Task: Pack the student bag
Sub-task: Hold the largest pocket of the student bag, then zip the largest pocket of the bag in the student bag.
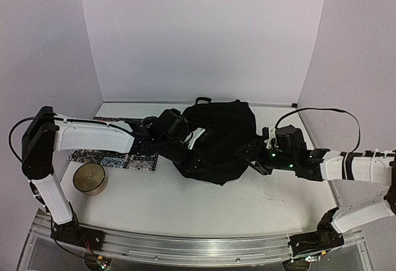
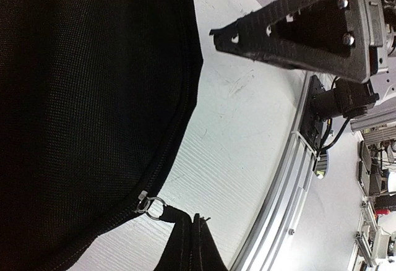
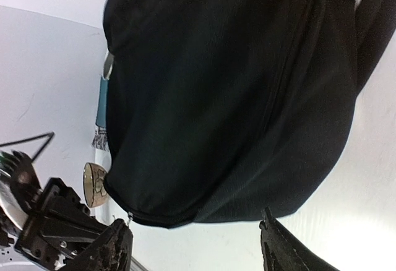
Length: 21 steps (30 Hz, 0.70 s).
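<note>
Student bag (image 1: 223, 138) lies slumped in the middle of the table (image 1: 204, 212), handle end toward the back wall, with both my arms reaching onto it from either side. My right jaws are spread wide with nothing between them, poised just beside the bag's right flank. My left jaws are clenched on the pull tab of the bag's zipper.

What worries me is that the seam looks closed, with the zipper pull (image 2: 144, 204) sitting at its end. A tug now may drag the whole bag toward the rail (image 1: 198, 246). My left arm (image 1: 93, 136) lies over a patterned mat (image 1: 114, 158) with a round tin (image 1: 90, 178) near it, and a wide swing back could knock the tin. Open room lies in front of the bag; the side walls stand close.
</note>
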Each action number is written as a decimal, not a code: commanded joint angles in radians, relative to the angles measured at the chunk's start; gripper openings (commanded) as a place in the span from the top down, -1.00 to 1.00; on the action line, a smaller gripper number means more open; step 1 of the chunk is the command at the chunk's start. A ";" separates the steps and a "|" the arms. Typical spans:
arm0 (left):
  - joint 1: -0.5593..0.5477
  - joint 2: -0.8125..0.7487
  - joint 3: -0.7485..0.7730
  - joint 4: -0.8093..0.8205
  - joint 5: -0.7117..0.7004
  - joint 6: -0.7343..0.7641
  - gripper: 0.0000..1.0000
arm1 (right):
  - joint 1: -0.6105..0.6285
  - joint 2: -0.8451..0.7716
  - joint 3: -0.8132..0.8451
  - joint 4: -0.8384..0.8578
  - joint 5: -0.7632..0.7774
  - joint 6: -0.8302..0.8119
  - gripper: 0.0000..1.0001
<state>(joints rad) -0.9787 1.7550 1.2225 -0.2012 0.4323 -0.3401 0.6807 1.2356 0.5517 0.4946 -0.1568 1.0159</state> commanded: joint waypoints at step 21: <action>0.040 -0.147 -0.108 -0.014 -0.131 0.056 1.00 | -0.134 -0.015 0.083 -0.201 0.201 -0.128 1.00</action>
<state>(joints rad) -0.9666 1.6998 1.1531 -0.1792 0.3367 -0.3133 0.7222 1.3524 0.6366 0.4463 -0.0629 1.0420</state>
